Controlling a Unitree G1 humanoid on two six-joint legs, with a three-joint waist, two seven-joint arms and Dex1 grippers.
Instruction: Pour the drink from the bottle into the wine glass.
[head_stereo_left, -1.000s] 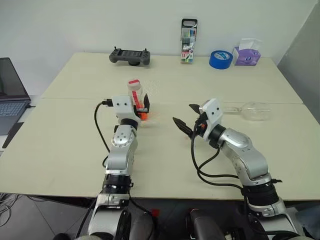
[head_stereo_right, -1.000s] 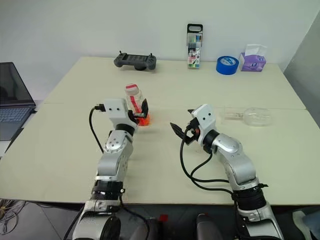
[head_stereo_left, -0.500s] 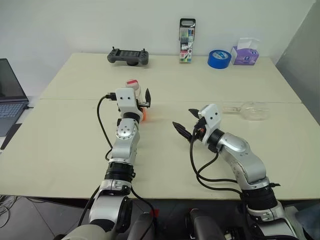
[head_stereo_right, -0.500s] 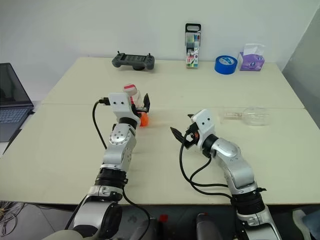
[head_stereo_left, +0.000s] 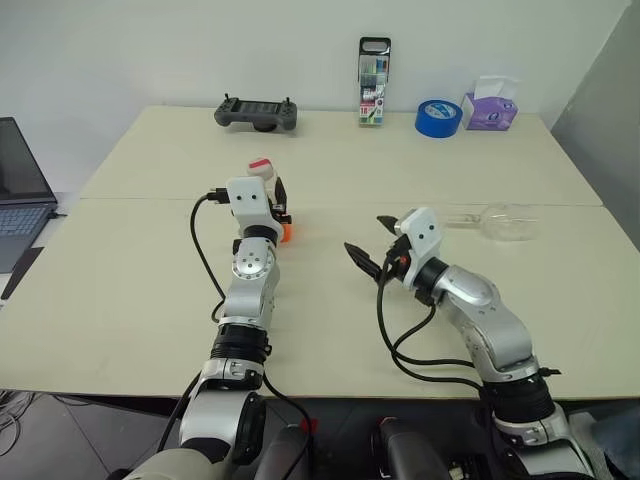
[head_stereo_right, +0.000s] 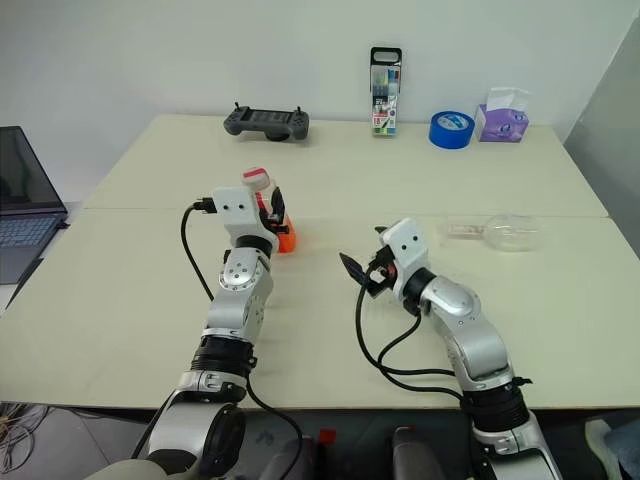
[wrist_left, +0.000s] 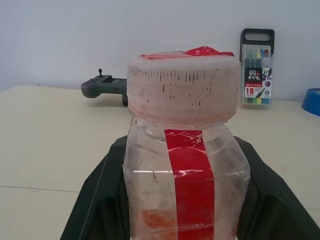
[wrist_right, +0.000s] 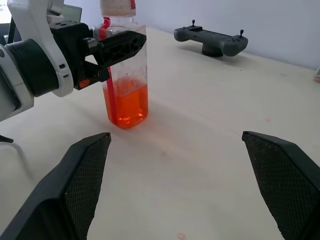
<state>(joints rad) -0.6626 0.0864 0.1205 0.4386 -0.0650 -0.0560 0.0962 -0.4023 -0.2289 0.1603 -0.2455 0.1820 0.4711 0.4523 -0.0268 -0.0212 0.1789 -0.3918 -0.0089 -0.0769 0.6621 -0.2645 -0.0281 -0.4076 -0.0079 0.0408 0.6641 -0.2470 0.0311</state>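
Note:
The bottle stands upright on the table, left of centre, its red-and-white cap showing above my left hand. The orange-red drink fills its lower part. My left gripper is shut on the bottle's body, with a black finger pressed against its side. My right gripper hangs open over the table's middle, to the right of the bottle and apart from it, nothing between its fingers. The wine glass lies on its side at the right, beyond the right gripper.
Along the table's far edge are a grey game controller, a tall marker pack, a blue tape roll and a purple tissue box. A laptop sits off the table's left side.
My left gripper's fingers, open around the bottle before, have shut on it. The right arm has kept still.

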